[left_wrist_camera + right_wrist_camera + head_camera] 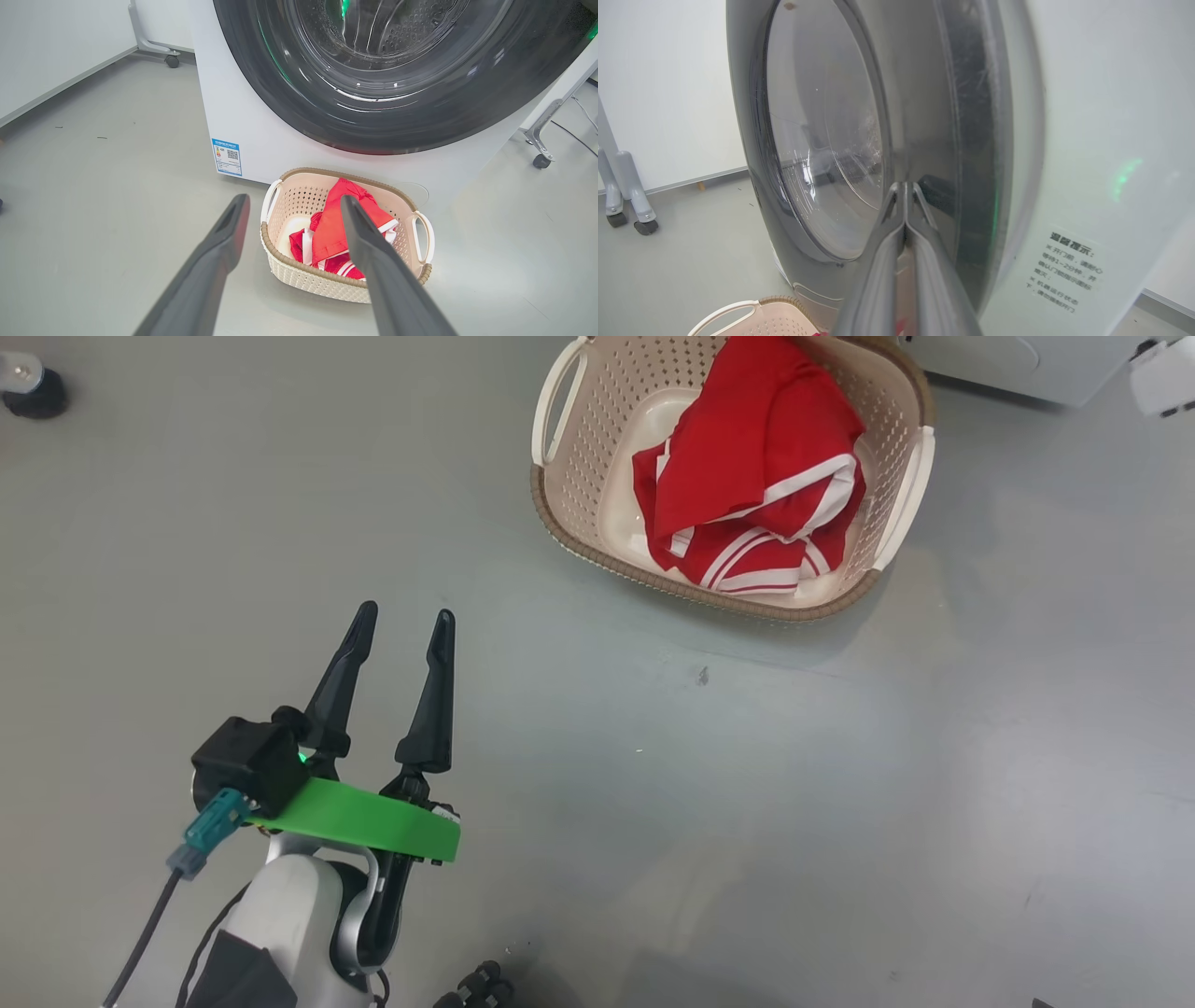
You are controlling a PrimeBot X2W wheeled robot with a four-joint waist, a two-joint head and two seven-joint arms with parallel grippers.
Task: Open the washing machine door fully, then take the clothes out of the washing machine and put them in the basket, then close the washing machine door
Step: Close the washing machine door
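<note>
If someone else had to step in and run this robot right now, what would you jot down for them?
Left gripper: open, empty, over the floor near the basket.
Right gripper: shut, tips at the washing machine door rim.
Clothes: in the basket, before the washing machine.
Done: clothes unloaded; door looks closed.
Left: confirm the door is latched; the pictures don't settle it.

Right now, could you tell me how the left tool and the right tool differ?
The left tool is open, fingers spread; the right tool is shut, fingers pressed together. The left tool hangs over the floor short of the basket; the right tool points close at the door. Both have long dark fingers and hold nothing.
</note>
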